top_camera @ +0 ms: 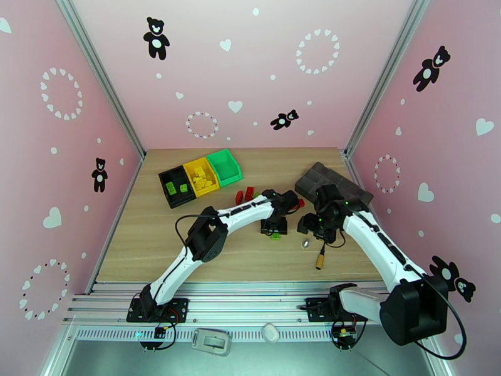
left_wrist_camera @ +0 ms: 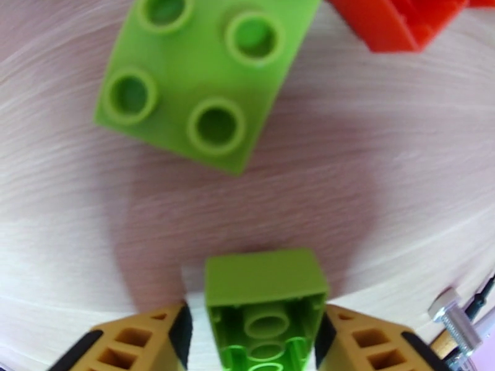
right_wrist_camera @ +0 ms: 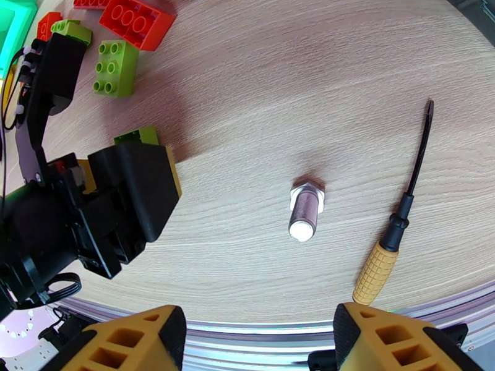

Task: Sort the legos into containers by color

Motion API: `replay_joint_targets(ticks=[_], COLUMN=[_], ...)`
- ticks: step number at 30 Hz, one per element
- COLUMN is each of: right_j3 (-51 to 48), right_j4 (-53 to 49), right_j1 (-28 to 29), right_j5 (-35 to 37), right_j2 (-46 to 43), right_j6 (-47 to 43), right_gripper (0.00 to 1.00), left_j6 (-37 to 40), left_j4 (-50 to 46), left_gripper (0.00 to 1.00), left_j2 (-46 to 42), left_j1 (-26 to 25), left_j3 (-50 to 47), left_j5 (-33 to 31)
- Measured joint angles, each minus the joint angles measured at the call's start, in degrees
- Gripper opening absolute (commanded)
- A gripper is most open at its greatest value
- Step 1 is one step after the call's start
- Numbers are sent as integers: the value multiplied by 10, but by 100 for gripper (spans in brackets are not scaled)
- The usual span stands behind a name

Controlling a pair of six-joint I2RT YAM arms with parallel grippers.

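Small light green studded plastic brick [left_wrist_camera: 266, 282] is being clamped between left gripper [left_wrist_camera: 253, 326] jaws on wooden table [left_wrist_camera: 383, 205], ready for carrying to joined black, yellow and green plastic bins [top_camera: 223, 165]; right gripper [right_wrist_camera: 260, 332] jaws are being held apart, empty

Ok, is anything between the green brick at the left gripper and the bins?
A few loose red bricks lie on the table between the left gripper, with the green brick between its jaws, and the bins. They sit low, so a lifted carry should probably clear them.
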Motion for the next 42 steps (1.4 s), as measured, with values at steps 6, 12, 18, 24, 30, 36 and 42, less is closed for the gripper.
replay_joint_targets(ticks=[6,12,18,24,30,36,42], right_j3=[-3,-19,-10,82,250,414,526], right_j4=[3,38,97,141,164,157,124], right_j1=[0,6,48,136,221,256,255], right_j5=[-13,-56,-104,-134,-162,-188,-198], right_j2=[0,2,50,176,327,454,524], right_j6=[1,13,30,43,45,44,42], right_gripper=[65,65,64,62,60,60,60], left_j6=[17,18,10,5,4,20,50], left_j4=[-4,15,94,179,214,210,191], left_gripper=[28,24,24,23,24,24,25], left_j2=[-12,-65,-188,-290,-367,-422,-432], left_j1=[-5,5,65,158,266,387,509], left_j3=[-20,-101,-240,-336,-407,-429,-424], left_j5=[-35,-51,-19,27,54,56,56])
